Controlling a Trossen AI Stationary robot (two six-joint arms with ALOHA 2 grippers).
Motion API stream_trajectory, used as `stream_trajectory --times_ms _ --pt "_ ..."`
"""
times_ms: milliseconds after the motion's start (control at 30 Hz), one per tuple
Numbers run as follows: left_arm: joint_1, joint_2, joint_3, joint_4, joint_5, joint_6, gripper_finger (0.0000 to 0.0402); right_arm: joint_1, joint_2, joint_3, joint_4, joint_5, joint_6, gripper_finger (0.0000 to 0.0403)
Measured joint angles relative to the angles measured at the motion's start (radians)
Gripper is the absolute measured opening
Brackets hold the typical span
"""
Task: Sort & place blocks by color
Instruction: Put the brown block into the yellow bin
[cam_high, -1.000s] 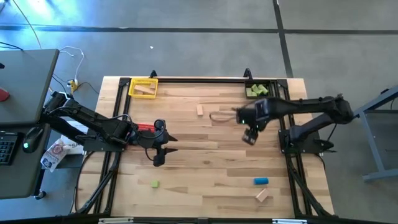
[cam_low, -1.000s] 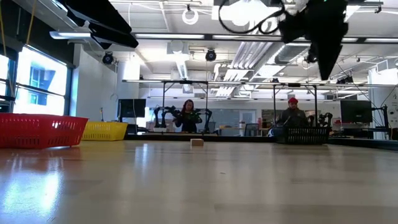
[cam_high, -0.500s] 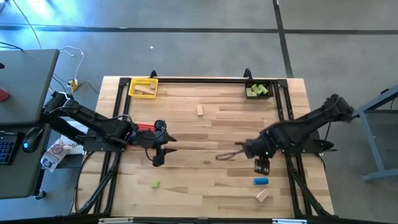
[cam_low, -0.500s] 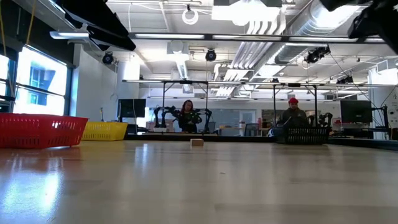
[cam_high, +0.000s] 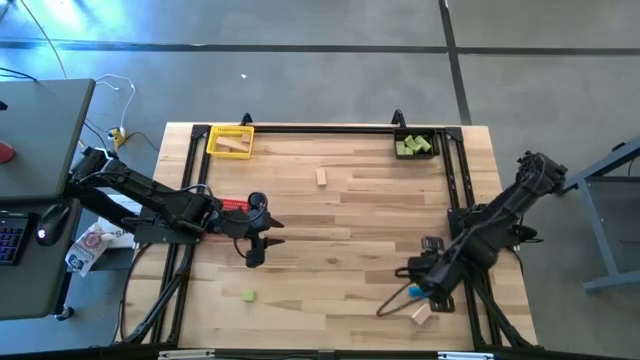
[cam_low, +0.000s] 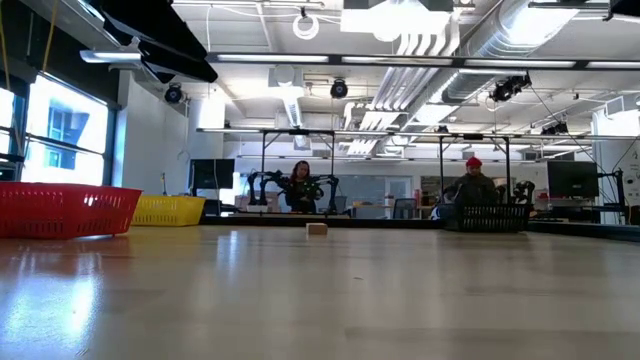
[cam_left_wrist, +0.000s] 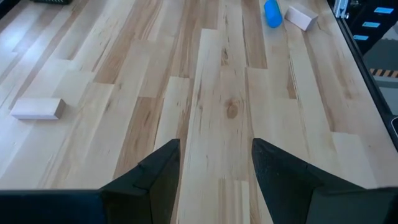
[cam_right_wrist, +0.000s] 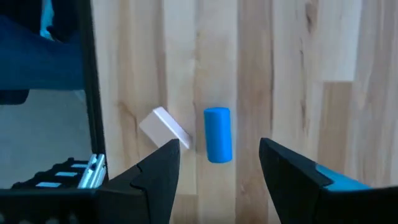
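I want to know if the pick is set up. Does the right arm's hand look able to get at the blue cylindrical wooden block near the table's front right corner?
Probably yes. The right hand hovers over the blue cylindrical wooden block with fingers open and nothing between. A tan wooden block lies close beside it and might get nudged.

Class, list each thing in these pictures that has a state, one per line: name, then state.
Right tool: open, above the blue block.
Left tool: open, holding nothing.
Blue block: lying loose on the table.
Tan block: loose beside the blue block.
Yellow bin: holds tan wood.
Black bin: holds green blocks.
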Motion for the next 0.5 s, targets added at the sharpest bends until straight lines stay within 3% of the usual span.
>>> stream_trajectory --times_ms 233,500 --pt "0.0 0.0 0.0 0.0 0.0 -0.035 0.0184 0.111 0.034 0.0 0.086 0.097 0.041 0.0207" --pt "0.0 0.0 0.0 0.0 -0.002 -0.045 0.0184 0.178 0.175 0.0 0.15 0.084 0.04 0.0207"
